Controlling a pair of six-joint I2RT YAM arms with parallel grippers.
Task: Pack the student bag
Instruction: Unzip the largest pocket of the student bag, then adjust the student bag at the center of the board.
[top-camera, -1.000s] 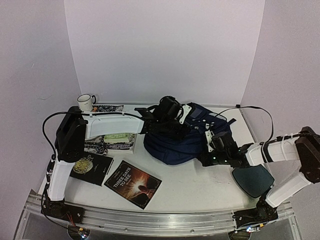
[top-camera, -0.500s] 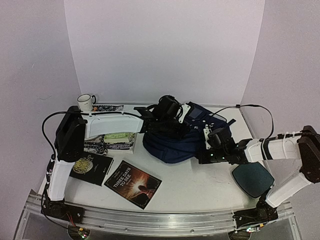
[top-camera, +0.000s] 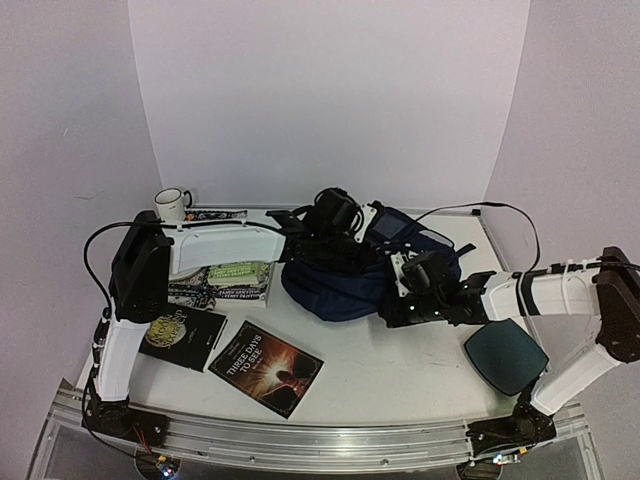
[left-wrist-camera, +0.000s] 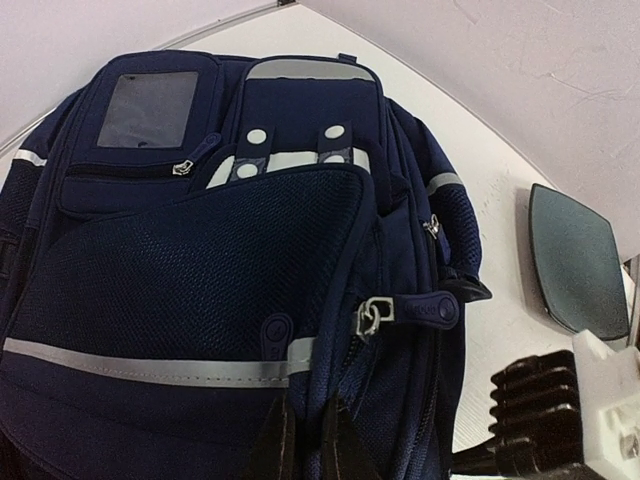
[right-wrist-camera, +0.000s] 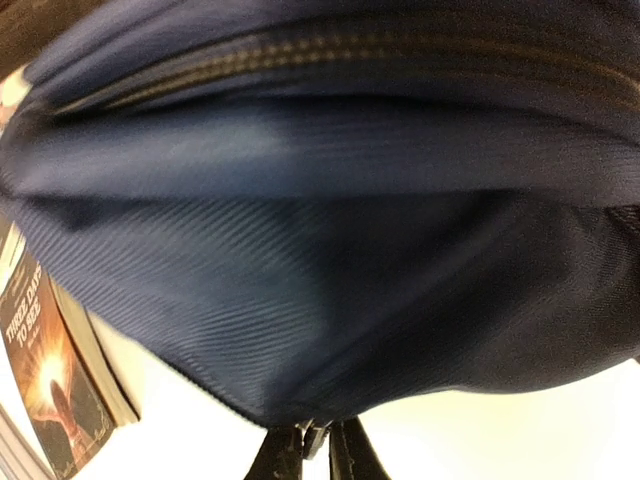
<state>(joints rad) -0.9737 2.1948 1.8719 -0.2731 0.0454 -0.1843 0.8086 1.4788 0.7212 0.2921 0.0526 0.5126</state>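
The student bag (top-camera: 345, 282) is a navy backpack lying at the table's middle back, with grey stripes and a clear patch (left-wrist-camera: 152, 108) on its front. My left gripper (left-wrist-camera: 306, 405) is shut on a fold of the bag's fabric beside a zip with a rubber puller (left-wrist-camera: 420, 308); from above, the left gripper (top-camera: 322, 248) sits on the bag's far side. My right gripper (right-wrist-camera: 317, 428) is shut on a small metal zip pull (right-wrist-camera: 313, 437) at the bag's lower edge, and the right gripper (top-camera: 390, 306) is at the bag's near right side.
A white mug (top-camera: 172, 203) stands at the back left. A stack of books (top-camera: 225, 282) lies left of the bag, with a black book (top-camera: 183, 335) and the book "Three Days to See" (top-camera: 265, 368) nearer the front. A dark oval pad (top-camera: 505, 357) lies front right.
My right gripper has moved left along the bag's near edge with the zip pull. The bag has bulged and shifted slightly left. The left gripper has held its grip.
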